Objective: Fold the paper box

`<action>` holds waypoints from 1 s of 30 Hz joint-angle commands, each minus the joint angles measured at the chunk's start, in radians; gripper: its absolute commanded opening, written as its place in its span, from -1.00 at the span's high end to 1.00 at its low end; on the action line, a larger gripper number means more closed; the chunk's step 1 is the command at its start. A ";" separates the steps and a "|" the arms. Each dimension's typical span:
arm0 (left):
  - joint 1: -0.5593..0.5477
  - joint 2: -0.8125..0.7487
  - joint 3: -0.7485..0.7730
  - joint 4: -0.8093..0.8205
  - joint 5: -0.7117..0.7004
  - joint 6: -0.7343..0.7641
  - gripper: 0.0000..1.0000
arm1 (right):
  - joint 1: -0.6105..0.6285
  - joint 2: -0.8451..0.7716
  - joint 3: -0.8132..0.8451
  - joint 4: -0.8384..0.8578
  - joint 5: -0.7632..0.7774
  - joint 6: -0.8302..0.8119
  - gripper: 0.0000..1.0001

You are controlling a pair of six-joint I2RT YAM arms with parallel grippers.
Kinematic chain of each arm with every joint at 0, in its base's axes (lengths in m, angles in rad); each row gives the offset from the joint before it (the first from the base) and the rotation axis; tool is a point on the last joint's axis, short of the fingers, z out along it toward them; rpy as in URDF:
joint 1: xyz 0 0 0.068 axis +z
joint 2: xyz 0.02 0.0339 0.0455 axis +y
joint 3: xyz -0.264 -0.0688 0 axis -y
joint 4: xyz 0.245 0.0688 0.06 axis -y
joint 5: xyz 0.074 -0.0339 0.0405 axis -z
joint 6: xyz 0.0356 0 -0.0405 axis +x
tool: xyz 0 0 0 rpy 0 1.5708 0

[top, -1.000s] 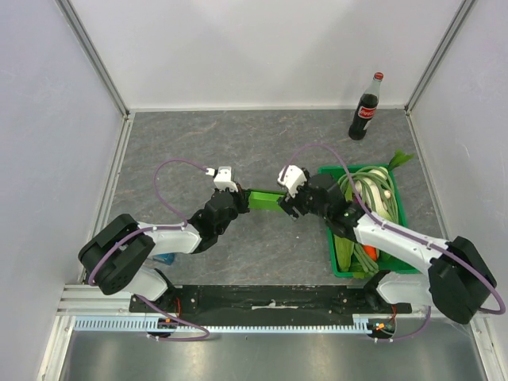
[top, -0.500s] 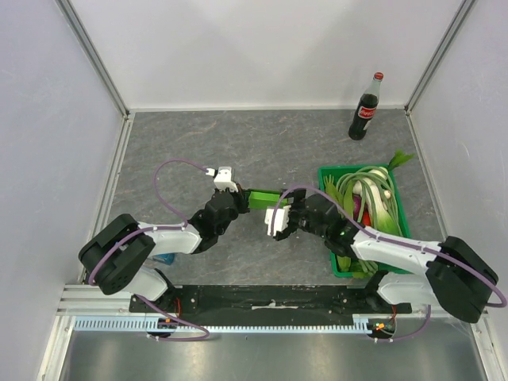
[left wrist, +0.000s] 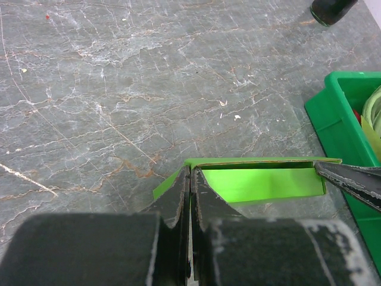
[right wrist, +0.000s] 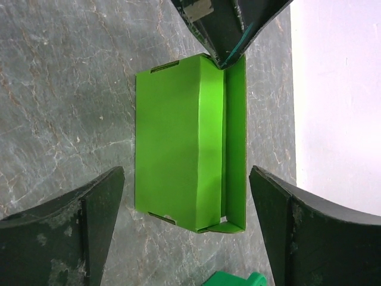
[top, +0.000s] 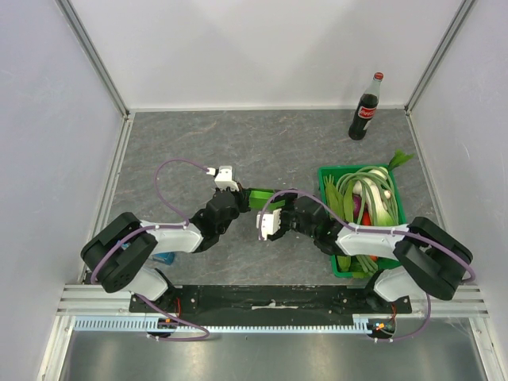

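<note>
The paper box (right wrist: 190, 143), lime-green card with one long flap standing up, is held up above the grey table. It also shows in the top view (top: 262, 196) and the left wrist view (left wrist: 262, 183). My left gripper (left wrist: 190, 174) is shut on the box's left end wall; in the top view this gripper (top: 241, 198) sits at the box's left end. Its fingers (right wrist: 223, 33) show at the top of the right wrist view. My right gripper (right wrist: 187, 173) is wide open and empty. It hangs over the box's other end, jaws either side and not touching, and also shows in the top view (top: 284, 213).
A green plastic crate (top: 349, 169) of leeks and other vegetables stands right of the box, its corner close in the left wrist view (left wrist: 339, 119). A cola bottle (top: 365, 107) stands at the back right. A small blue block (top: 165, 258) lies by the left arm's base.
My right gripper has drawn back from the box's right end toward the near side and turned over it. The left gripper and box have stayed in place.
</note>
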 commanded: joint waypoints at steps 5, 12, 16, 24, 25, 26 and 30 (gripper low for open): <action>-0.012 0.055 -0.022 -0.128 -0.003 0.008 0.96 | 0.001 0.060 0.067 0.081 -0.005 -0.035 -0.74; -0.012 0.055 -0.028 -0.125 -0.005 0.008 0.96 | -0.003 0.112 0.101 0.100 -0.023 -0.018 -0.64; -0.012 0.057 -0.027 -0.123 -0.006 0.012 0.96 | -0.003 0.119 0.110 0.098 -0.001 -0.018 -0.48; -0.012 0.064 -0.025 -0.115 -0.002 0.008 0.96 | -0.001 0.128 0.099 0.135 0.004 0.000 -0.32; -0.010 0.067 -0.027 -0.114 -0.002 0.008 0.96 | -0.001 0.117 0.104 0.124 -0.005 0.007 -0.33; -0.012 0.066 -0.027 -0.114 -0.005 0.009 0.96 | -0.001 0.109 0.110 0.107 -0.023 0.029 -0.33; -0.012 0.068 -0.025 -0.112 -0.002 0.009 0.96 | -0.007 0.059 0.111 0.089 -0.057 0.039 -0.43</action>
